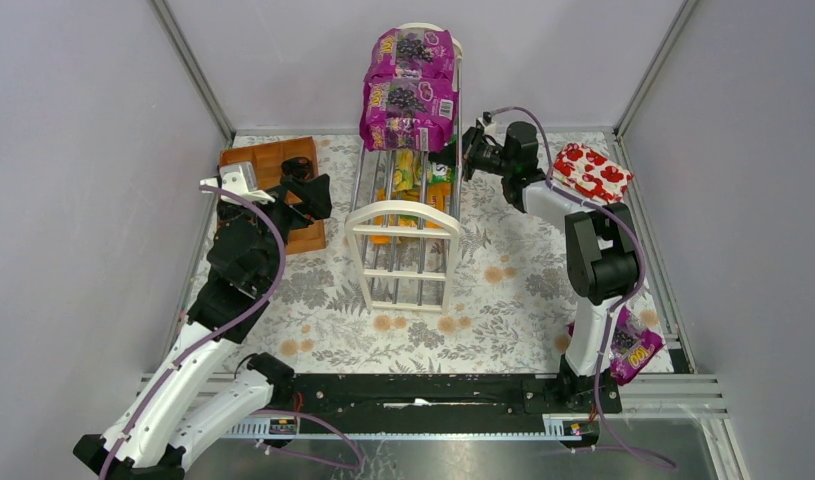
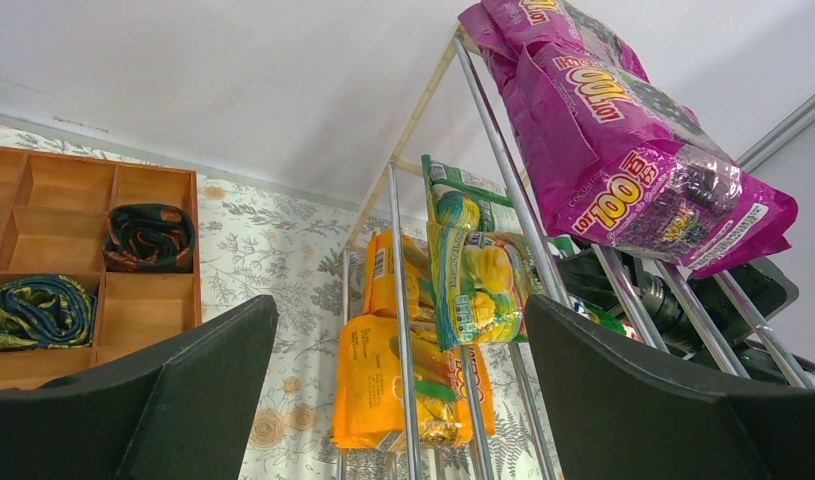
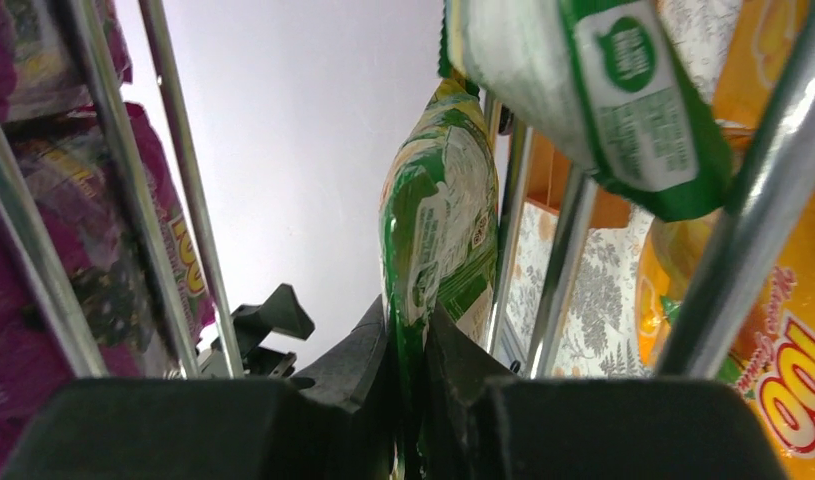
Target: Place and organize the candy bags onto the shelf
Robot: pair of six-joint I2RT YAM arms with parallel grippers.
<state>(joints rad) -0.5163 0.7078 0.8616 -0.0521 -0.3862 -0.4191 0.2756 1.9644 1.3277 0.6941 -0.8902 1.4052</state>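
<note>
Closest to the right wrist lens we saw the right gripper (image 3: 411, 370), its two dark fingers pressed together on the lower edge of a green bag (image 3: 438, 230). That bag stood on its thin edge, its long axis running straight away from the fingers and into the shelf (image 1: 403, 215). Silver rods rose on both sides of it. A second green bag (image 3: 603, 90) hung above and to its right, and the orange bags (image 2: 383, 380) lay past the rods on that same side.

From the top view we placed this hand at the shelf's right side, just under the purple bags (image 1: 410, 100) stacked on the top tier. The bag reached inward from there, toward the left arm. We could not tell whether its far end rested on a rod.

We found the left gripper (image 2: 398, 330) with its fingers wide apart and holding nothing. It was on the shelf's other side, near the wooden tray (image 2: 103, 250), looking at the tiers.

We judged the right arm the one to finish this placement. The move ahead would turn on keeping the bag's long axis in line between the rods before the fingers part.
</note>
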